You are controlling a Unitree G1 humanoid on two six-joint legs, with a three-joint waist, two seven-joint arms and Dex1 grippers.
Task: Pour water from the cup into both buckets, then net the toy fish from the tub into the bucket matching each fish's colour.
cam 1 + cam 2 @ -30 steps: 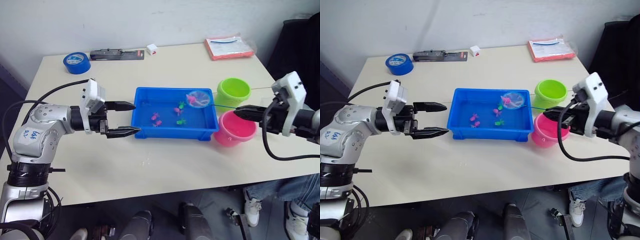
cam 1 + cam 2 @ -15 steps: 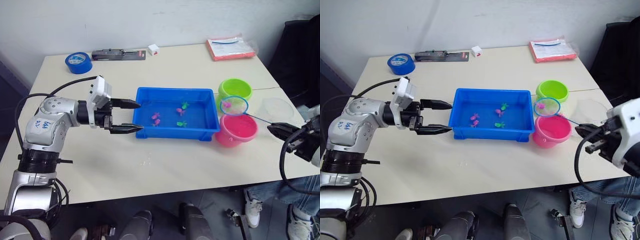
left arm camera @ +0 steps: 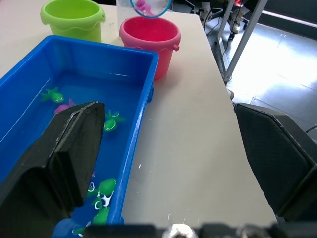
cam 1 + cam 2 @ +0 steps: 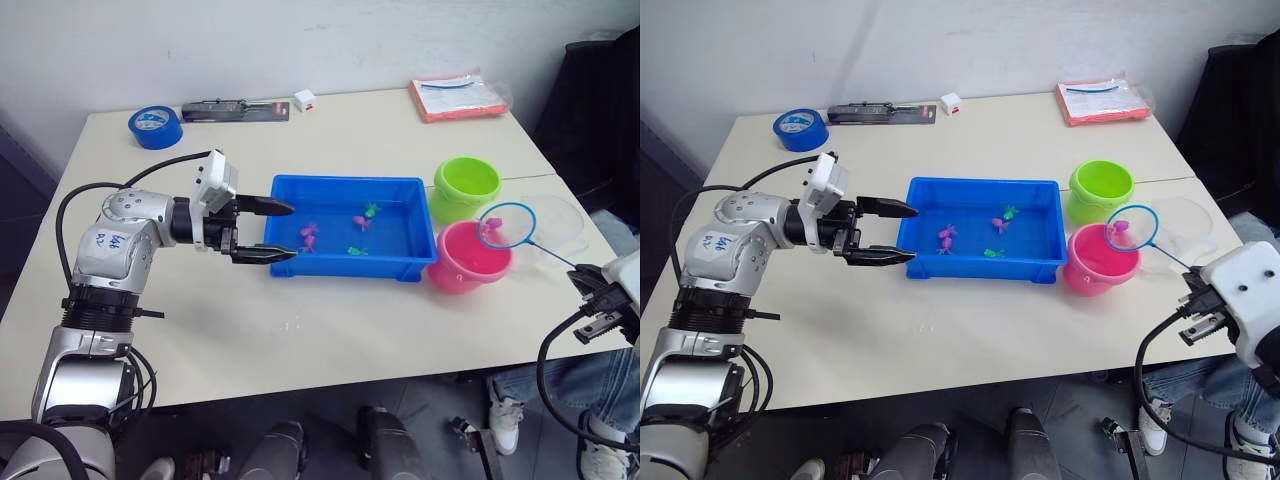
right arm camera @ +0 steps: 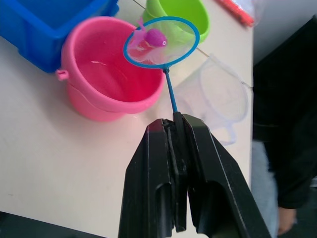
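While clamped on the net (image 5: pixel 161 41) handle, right gripper (image 5: pixel 174 130) holds hoop with pink fish (image 5: pixel 150 36) ahead over pink bucket (image 5: pixel 108 84), left gripper (image 4: pixel 282 232) spread wide, empty, astride blue tub (image 4: pixel 349 268) rim.

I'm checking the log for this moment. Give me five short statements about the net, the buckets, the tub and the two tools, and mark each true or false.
1. The right tool is shut on the net. True.
2. A green fish lies in the net. False: the fish in the net is pink.
3. The net hangs over the green bucket. False: it is above the rim of the pink bucket.
4. The left tool is open, beside the end of the tub. True.
5. The tub holds no fish. False: pink and green fish lie in its water.
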